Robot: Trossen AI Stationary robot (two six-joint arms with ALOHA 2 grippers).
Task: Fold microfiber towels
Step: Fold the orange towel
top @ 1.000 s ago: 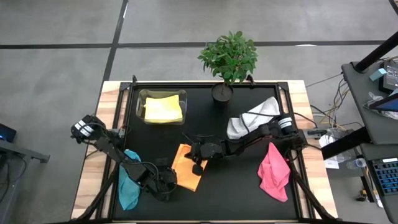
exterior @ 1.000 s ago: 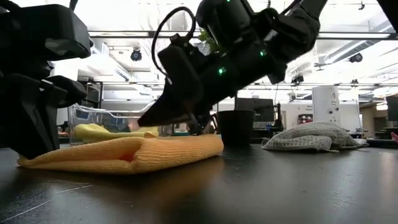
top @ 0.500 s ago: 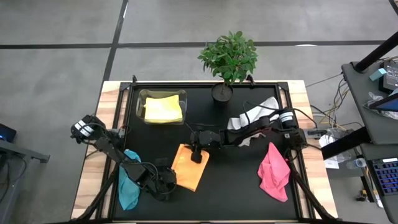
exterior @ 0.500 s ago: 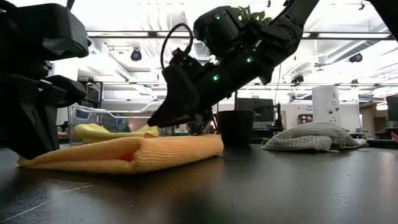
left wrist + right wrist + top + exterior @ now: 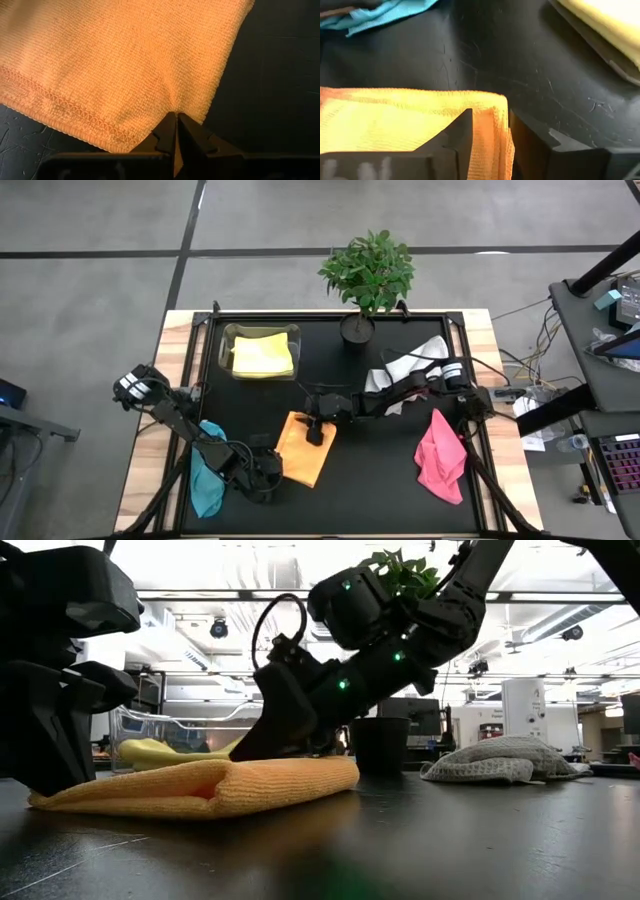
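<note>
Bare black table (image 5: 370, 480) is lying open between the orange towel (image 5: 304, 448) and the pink towel (image 5: 439, 456), giving clear passage along the near edge. The right pincer (image 5: 314, 428) is sitting over the orange towel's far corner, its arm stretching across the middle and blocking that lane. The left pincer (image 5: 278, 470) is crowding the orange towel's near-left corner, beside the teal towel (image 5: 206, 475). At the back, the clear box (image 5: 226, 350) holding the yellow towel (image 5: 262, 356), the potted plant (image 5: 366, 280) and the grey towel (image 5: 405, 368) are standing in the way.
</note>
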